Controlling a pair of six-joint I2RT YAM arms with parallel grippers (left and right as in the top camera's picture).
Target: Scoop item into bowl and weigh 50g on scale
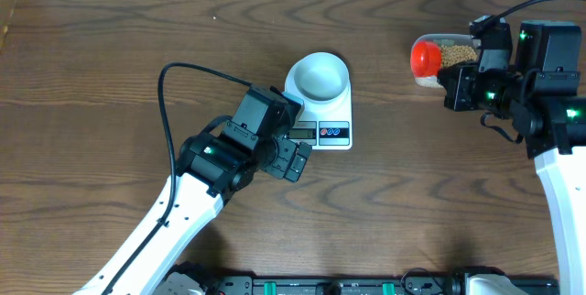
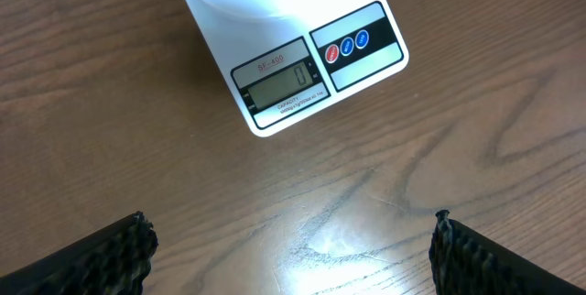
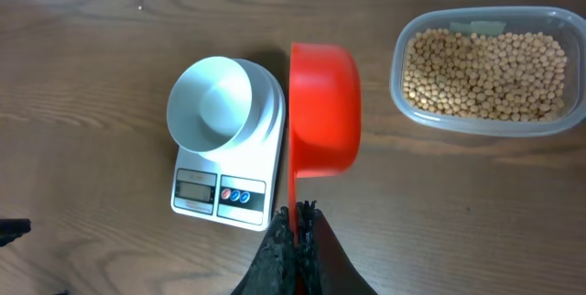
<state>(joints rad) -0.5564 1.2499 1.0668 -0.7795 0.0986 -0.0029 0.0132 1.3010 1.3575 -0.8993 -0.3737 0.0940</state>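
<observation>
Two arms were out. Mid-surface, the left arm (image 1: 197, 180) angled toward the scale (image 1: 322, 133), left jaws spread wide, empty; the bowl (image 1: 319, 75) sat on it. Toward the far right corner, right jaws pinched a red scoop (image 3: 323, 112) by its handle, near the beans (image 3: 485, 75) in their tub (image 3: 400, 93).

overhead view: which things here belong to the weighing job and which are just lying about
In the job: beans, tub, scoop, bowl, scale.
Lying about: cable, rail at the table's front edge. No other loose things show.
</observation>
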